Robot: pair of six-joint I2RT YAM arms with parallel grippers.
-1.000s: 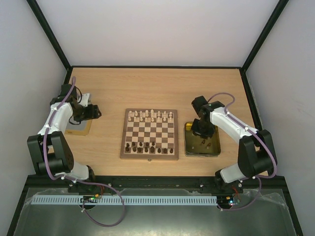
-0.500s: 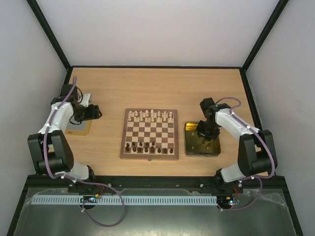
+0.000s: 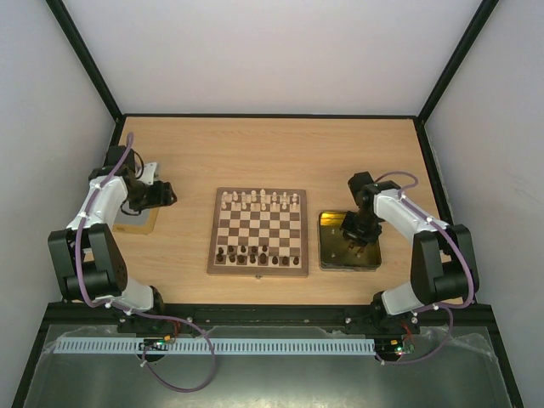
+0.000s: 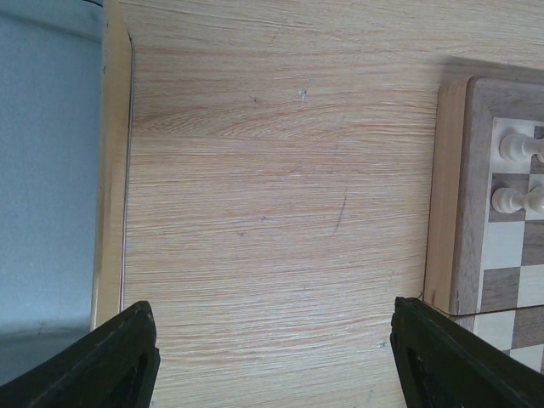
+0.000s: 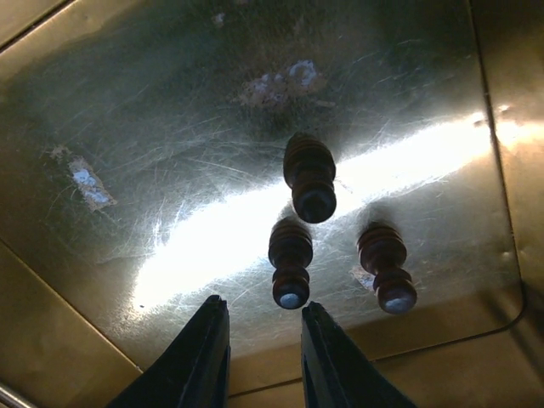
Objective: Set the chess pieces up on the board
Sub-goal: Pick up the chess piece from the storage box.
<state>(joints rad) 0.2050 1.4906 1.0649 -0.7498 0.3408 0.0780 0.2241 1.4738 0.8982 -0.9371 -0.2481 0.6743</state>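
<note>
over the gold tray (image 5: 127, 127) to the right of the board (image 3: 258, 231), my right gripper (image 5: 262, 340) points down with its jaws a narrow way apart and nothing between them. three dark chess pieces (image 5: 290, 262) lie on their sides on the shiny floor; the middle one is just ahead of my fingertips, another (image 5: 387, 268) lies close on its right and a third (image 5: 310, 178) lies beyond it.

as i judge it, the trouble is rolling: round turned wood on slick metal could skid off if one finger lands first. the gap looks tight for straddling the piece, so i might push it into its neighbour or against the tray wall. glare across the metal makes the outlines hard to read.

pale pieces (image 4: 510, 146) stand along the board's far rows, dark ones along the near rows, and the dark side looks short of men. my left gripper (image 4: 272, 340) hangs wide open and empty above bare table (image 4: 272, 170), beside the board's left edge, well clear of my path.
</note>
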